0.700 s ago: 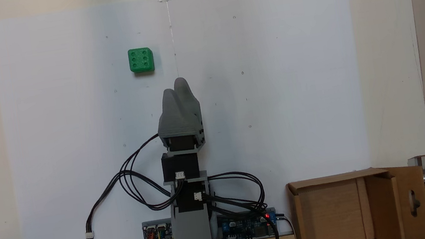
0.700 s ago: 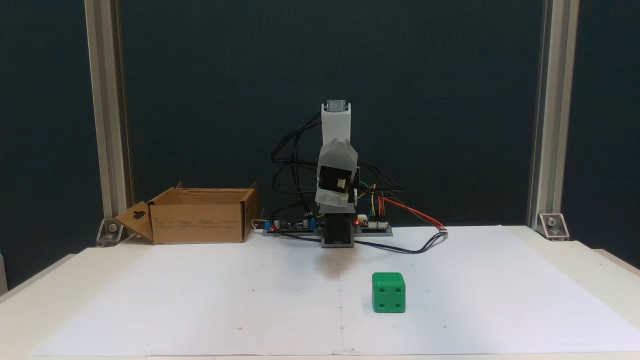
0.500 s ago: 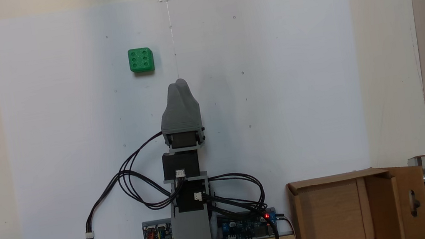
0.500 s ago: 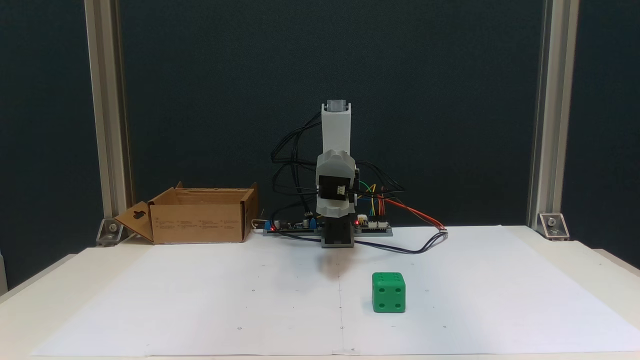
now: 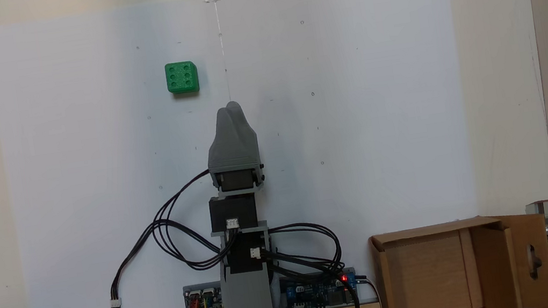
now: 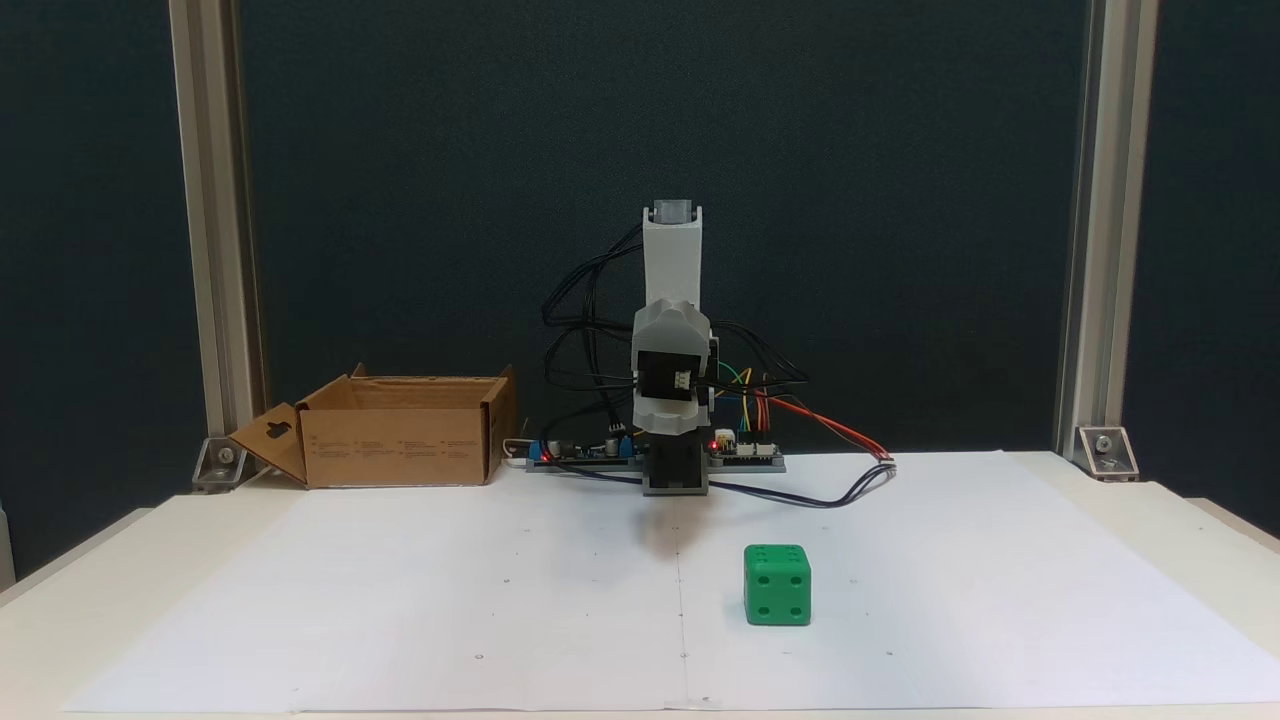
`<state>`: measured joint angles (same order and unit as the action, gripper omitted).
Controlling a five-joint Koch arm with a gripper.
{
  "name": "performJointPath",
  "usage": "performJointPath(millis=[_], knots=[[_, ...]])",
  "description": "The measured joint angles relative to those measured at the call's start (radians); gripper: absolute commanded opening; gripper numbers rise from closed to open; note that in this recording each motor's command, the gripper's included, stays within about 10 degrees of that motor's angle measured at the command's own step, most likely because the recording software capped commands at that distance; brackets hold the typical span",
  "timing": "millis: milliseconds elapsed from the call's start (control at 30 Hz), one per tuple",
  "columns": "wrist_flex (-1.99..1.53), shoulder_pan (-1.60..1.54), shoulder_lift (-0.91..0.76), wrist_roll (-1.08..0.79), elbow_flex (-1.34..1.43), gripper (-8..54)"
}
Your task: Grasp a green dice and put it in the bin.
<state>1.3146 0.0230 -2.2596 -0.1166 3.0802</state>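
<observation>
The green dice point(image 5: 181, 77) rests on the white paper sheet, six pips up, far from the arm's base and left of the centre line in a fixed view. Seen from the front, the green dice point(image 6: 777, 585) stands near the front of the sheet. My grey gripper point(image 5: 230, 107) points toward the far edge of the sheet with its jaws partly open and nothing between them, well short of the dice and to its right. The bin point(image 5: 494, 262), an open cardboard box, stands beside the arm's base; from the front the bin point(image 6: 395, 445) is at the back left.
Circuit boards point(image 5: 321, 288) and looping black cables point(image 5: 173, 240) lie around the arm's base point(image 6: 675, 470). Aluminium posts point(image 6: 215, 230) rise at the table's back corners. The bin's flap point(image 5: 533, 259) with a keyhole cutout hangs open outward.
The gripper rolled at the wrist, so its two lobes now line up into one narrow shape. The dice and the bin have not moved.
</observation>
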Motion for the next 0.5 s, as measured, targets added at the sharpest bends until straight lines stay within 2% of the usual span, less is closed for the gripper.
performJointPath(millis=[500], knots=[[-0.017, 0.008, 0.0, 0.0, 0.0, 44.7]])
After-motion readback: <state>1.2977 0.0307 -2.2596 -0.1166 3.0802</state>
